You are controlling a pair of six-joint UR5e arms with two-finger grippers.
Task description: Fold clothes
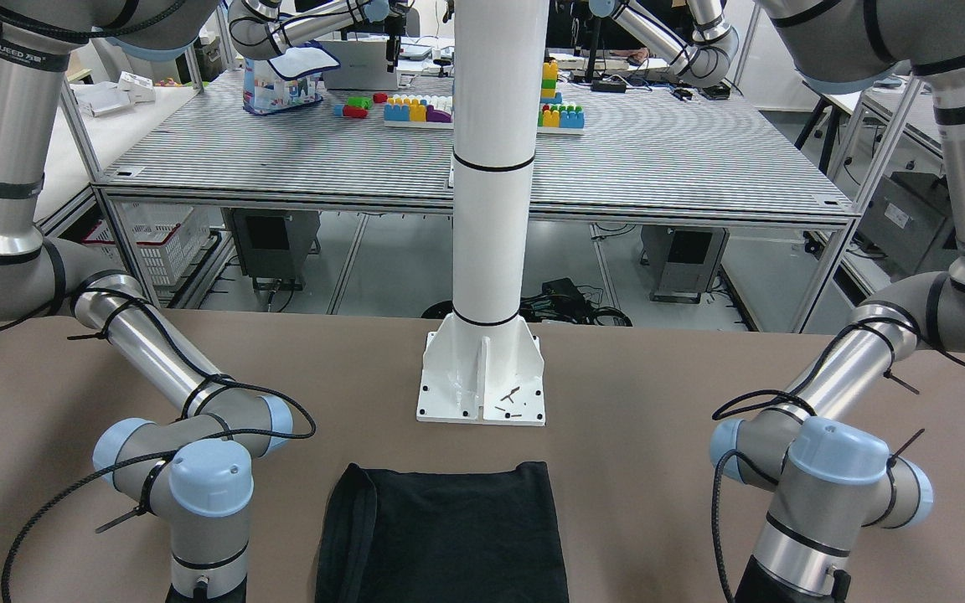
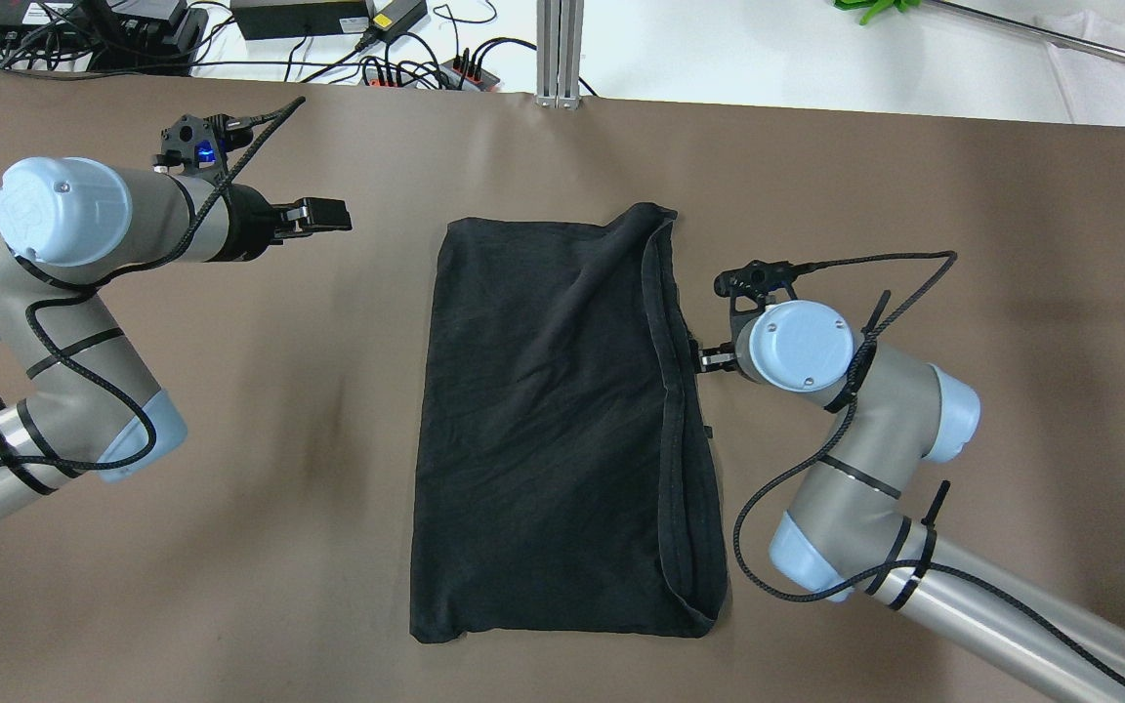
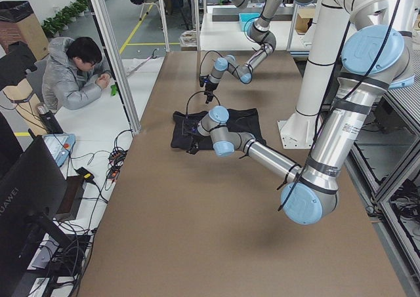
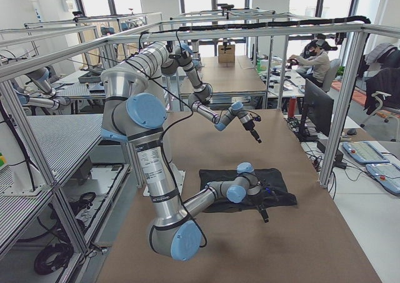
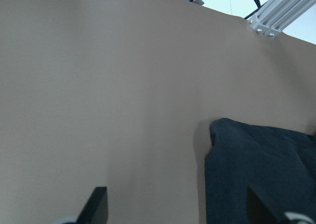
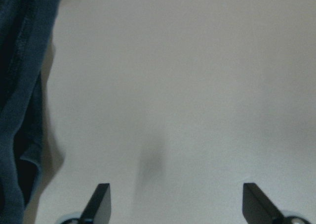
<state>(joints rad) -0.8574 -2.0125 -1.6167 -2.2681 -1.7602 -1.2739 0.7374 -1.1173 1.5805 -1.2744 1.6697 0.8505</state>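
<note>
The black clothes lie flat in the middle of the brown table, folded into a tall rectangle with a doubled hem along the right side. My left gripper hovers to the left of the clothes' far left corner, which shows in its wrist view. That gripper is open and holds nothing. My right gripper sits right beside the clothes' hemmed right edge, mostly hidden under its wrist from above. In its wrist view the right gripper is open over bare table.
The white pole's base plate stands on the robot's side of the clothes. Cables and power strips and an aluminium post line the far table edge. A person sits beyond that edge.
</note>
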